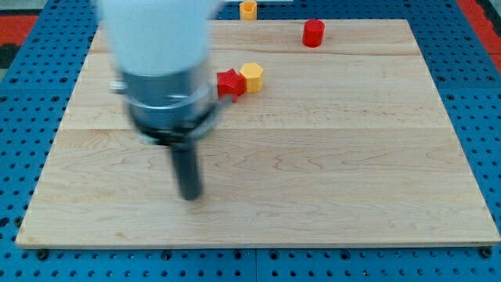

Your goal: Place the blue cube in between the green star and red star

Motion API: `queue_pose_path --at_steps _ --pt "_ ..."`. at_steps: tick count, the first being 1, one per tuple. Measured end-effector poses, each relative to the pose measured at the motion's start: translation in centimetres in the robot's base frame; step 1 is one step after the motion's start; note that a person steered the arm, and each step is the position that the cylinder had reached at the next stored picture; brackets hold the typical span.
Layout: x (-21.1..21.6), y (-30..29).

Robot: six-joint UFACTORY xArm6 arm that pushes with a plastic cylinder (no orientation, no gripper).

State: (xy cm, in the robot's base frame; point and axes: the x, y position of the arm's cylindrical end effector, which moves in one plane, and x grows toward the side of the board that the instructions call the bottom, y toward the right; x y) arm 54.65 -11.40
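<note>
My tip [190, 195] rests on the wooden board [329, 172] in the lower left part of the view, with no block near it. The red star [229, 82] lies up and to the right of the tip, touching a yellow hexagonal block [252, 77] on its right. No blue cube and no green star show in the view; the arm's wide body [160, 63] covers the upper left of the board and may hide blocks there.
A red cylinder [313, 33] stands near the board's top edge, right of centre. A yellow cylinder [248, 10] sits at the top edge, just off the board. A blue pegboard surface [477, 94] surrounds the board.
</note>
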Motion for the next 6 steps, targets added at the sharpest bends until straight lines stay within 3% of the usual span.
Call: queue_pose_path --at_steps 1,2,3,4,5,6 --pt "-4.6 -6.4" --pt "-7.8 -5.3" --pt "-12.7 1.8" --pt "-14.8 6.7" --pt "-14.4 7.5" --pt "-18.8 9.3"
